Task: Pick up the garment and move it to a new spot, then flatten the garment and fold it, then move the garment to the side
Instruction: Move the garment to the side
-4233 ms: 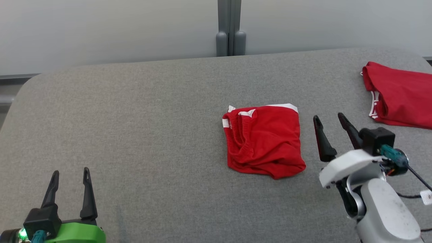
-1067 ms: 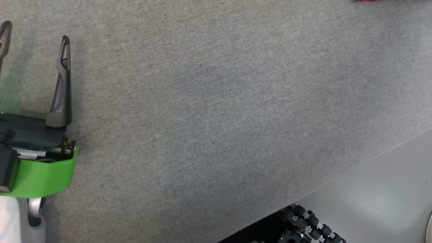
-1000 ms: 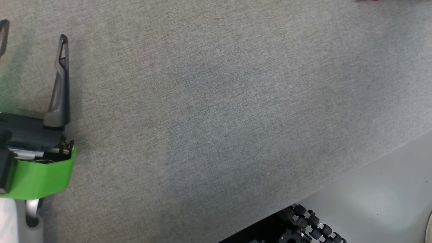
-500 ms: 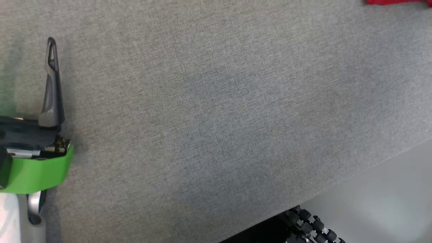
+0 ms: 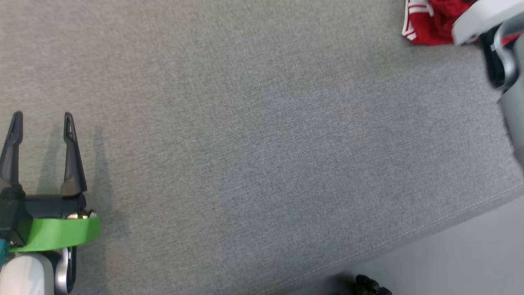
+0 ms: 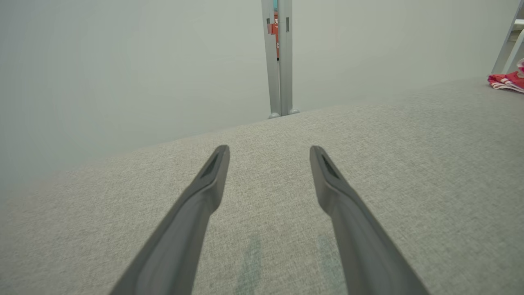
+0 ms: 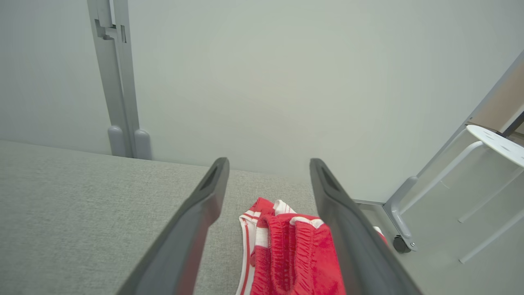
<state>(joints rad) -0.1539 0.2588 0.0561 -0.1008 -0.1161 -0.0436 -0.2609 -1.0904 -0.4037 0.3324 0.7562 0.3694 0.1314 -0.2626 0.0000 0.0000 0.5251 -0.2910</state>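
In the head view, the left tool (image 5: 42, 119) is being held over the grey bench (image 5: 262, 143) with its fingers apart. The red garment (image 5: 428, 20) is being shown well off to its right, beside the pale right arm (image 5: 477, 16).

In the left wrist view, the garment (image 6: 505, 80) is being seen far ahead and right of the spread fingers.

In the right wrist view, the right tool (image 7: 269, 162) is being held with its fingers apart, the garment (image 7: 294, 250) lying between and just beyond them. No contact is being made.
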